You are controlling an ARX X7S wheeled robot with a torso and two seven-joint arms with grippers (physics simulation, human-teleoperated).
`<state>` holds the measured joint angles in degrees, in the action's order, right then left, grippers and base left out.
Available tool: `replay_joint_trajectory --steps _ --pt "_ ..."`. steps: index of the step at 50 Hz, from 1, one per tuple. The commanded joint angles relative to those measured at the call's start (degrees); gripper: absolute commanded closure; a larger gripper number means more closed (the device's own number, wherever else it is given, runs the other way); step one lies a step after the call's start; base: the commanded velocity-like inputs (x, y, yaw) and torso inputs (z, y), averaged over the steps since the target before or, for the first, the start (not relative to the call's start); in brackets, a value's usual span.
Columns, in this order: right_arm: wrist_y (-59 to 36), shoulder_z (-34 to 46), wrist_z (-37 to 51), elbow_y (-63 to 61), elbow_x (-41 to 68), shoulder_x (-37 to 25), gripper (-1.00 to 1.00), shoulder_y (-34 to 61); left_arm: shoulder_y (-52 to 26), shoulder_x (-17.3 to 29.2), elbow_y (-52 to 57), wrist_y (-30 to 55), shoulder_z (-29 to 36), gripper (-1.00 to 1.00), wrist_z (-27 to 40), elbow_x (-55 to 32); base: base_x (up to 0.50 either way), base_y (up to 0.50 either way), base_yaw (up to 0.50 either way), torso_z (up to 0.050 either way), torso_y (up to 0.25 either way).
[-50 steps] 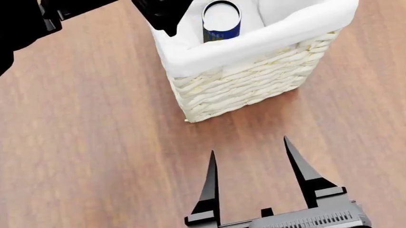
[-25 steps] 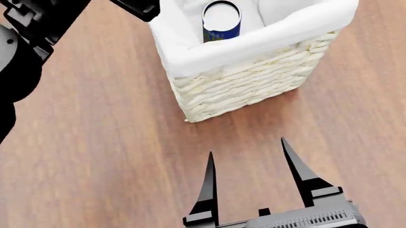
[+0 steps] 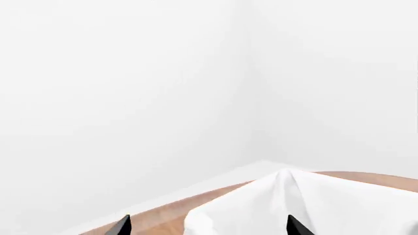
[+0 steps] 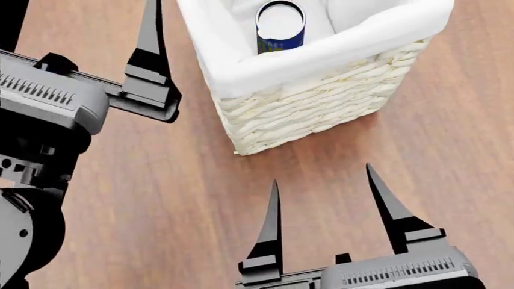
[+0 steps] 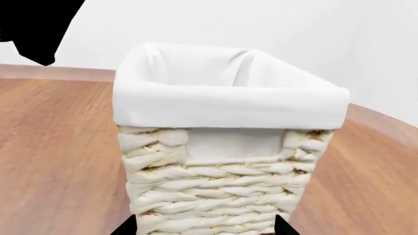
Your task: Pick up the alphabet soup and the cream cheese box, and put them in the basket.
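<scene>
1. The soup can [image 4: 280, 28] stands upright inside the basket [image 4: 313, 108], silver end up.
2. The basket rests on the wooden floor [image 4: 161, 192].
3. My right gripper [image 4: 328, 191] sits just in front of the basket, released, holding nothing.
4. My left gripper [image 3: 207, 226] is beside the basket's left wall, prongs spread, empty.

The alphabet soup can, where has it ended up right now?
In the head view the alphabet soup stands upright inside the basket, against its white liner near the left wall, ahead of the open right gripper.
</scene>
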<state>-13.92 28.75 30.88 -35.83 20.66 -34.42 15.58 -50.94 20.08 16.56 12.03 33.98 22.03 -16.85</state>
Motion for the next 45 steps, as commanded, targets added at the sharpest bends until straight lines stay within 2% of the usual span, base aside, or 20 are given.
replay_joint_trajectory --steps 1,16,45 --pt "0.5 -0.1 0.0 0.0 0.3 0.2 -1.0 0.0 7.3 2.2 9.6 0.1 0.7 -1.0 4.6 1.0 0.0 0.0 0.0 0.0 0.0" --pt "0.9 0.3 -0.3 0.8 0.2 0.6 -1.0 0.1 11.4 5.0 20.7 2.2 0.2 -1.0 7.1 -0.1 0.0 0.0 0.0 0.0 0.0" --pt "1.4 0.5 -0.3 1.1 0.2 0.6 -1.0 0.0 11.8 5.3 21.4 1.9 0.3 -1.0 7.7 0.2 0.0 0.0 0.0 0.0 0.0"
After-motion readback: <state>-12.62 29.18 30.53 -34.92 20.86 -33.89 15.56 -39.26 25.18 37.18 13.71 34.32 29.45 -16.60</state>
